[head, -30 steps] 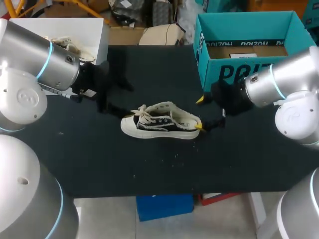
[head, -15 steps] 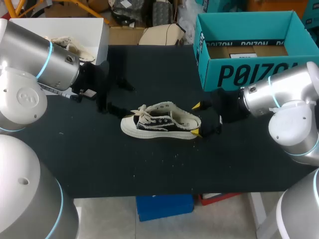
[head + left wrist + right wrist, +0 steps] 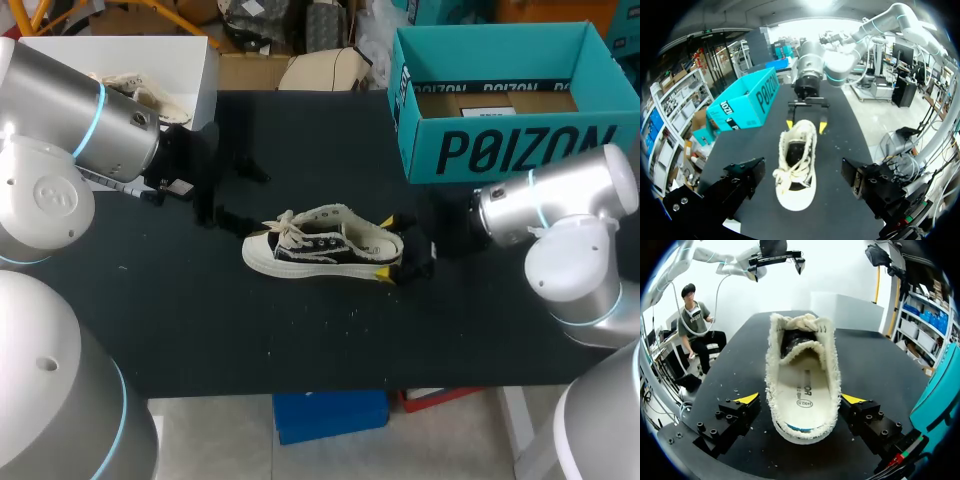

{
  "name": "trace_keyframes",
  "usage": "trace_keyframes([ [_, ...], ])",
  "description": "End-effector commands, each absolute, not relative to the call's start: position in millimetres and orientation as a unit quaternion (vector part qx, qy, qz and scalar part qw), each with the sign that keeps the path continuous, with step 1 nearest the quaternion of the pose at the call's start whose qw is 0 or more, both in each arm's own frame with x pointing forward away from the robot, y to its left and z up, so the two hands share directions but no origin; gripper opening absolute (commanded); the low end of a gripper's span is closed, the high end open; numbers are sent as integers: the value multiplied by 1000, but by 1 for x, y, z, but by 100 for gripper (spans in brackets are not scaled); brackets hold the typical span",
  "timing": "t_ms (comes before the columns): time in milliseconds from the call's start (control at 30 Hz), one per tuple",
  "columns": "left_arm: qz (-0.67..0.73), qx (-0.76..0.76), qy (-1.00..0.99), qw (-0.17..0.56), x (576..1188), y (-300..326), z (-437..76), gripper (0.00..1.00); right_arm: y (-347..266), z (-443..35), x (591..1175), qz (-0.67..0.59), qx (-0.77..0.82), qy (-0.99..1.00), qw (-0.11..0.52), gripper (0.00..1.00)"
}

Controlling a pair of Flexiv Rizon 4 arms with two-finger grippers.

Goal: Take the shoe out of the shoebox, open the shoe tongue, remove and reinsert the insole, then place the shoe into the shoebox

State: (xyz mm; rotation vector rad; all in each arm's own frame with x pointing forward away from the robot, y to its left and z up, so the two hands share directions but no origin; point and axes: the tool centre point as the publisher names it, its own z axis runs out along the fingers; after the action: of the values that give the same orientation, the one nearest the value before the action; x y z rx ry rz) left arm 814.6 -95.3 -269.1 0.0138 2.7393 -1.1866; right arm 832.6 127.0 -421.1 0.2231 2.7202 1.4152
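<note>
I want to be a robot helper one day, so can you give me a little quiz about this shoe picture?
1. True or false: the shoe lies inside the teal shoebox.
2. Which part of the shoe sits between the right claw's fingers? A toe, B heel, C laces.
3. Is the left claw open or shut?
Key: 1 false; 2 B; 3 open.

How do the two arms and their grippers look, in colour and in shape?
The left arm and right arm are rounded silver-grey tubes with bulging joints, each marked by a light-blue ring. The left gripper and right gripper are black and blocky, with visible screw heads. The right one's fingers end in bright yellow tips.
</note>
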Motion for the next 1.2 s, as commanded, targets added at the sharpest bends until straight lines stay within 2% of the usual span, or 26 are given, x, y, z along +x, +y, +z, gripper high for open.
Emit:
trace_keyframes([
  [33,-397,4,914,81,814,-96,-271,100,130,-431,834,470,76,878,37,100],
  [467,-397,4,914,81,814,-96,-271,100,135,-437,840,480,77,873,34,100],
  [500,-397,4,914,81,814,-96,-271,100,135,-438,840,472,76,878,31,30],
  [533,-397,4,914,81,814,-96,-271,100,135,-439,840,471,72,879,32,0],
  [900,-397,4,914,81,814,-96,-271,100,135,-439,840,471,72,879,32,0],
  [1067,-392,-110,912,50,806,-107,-264,100,135,-439,840,471,72,879,32,0],
  [1200,-327,-190,924,51,805,-110,-266,100,135,-439,840,471,72,879,32,0],
])
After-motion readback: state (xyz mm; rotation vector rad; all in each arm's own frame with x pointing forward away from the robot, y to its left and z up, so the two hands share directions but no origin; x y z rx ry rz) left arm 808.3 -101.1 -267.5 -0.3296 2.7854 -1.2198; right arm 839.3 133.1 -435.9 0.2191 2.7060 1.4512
